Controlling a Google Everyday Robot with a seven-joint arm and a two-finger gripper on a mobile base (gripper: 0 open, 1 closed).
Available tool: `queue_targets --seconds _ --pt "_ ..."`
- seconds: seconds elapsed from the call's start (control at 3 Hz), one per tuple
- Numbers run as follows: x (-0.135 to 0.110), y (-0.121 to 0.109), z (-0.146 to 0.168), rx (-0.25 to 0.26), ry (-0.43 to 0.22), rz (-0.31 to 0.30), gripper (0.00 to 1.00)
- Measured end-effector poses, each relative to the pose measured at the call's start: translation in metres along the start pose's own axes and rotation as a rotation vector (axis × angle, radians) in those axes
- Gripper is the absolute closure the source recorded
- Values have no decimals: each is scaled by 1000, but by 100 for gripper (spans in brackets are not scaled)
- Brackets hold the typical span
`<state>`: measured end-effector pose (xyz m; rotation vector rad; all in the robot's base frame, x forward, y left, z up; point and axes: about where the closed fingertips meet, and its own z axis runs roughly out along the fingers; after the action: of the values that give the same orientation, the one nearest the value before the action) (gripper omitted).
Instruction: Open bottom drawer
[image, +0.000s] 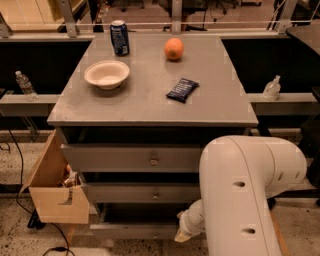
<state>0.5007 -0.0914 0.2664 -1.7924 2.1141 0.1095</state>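
The grey cabinet has three drawer fronts stacked below its top. The bottom drawer (132, 230) is the slim lowest panel, standing a little forward of the dark gap above it. Its knob is not visible. My gripper (184, 233) is low in the frame at the right part of that panel, at the end of a pale wrist that comes out from under my big white arm (245, 200). The arm covers the right ends of the middle drawer (145, 192) and the bottom drawer. The top drawer (130, 159) sits closed, its knob showing.
On the cabinet top (150, 107) are a white bowl (106, 74), a blue can (119, 37), an orange (174, 49) and a dark snack packet (182, 89). An open cardboard box (52, 190) leans against the cabinet's left side. Bottles stand on side ledges.
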Motion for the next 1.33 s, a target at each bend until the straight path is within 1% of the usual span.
queue_targets --seconds 0.33,0.67,1.0,1.33 --pt "1 -4 -4 11 -8 -2 65" --pt "7 -15 -2 52 -10 0 88" --pt "13 -28 6 102 1 -3 100" --pt "15 -41 17 133 16 -12 100"
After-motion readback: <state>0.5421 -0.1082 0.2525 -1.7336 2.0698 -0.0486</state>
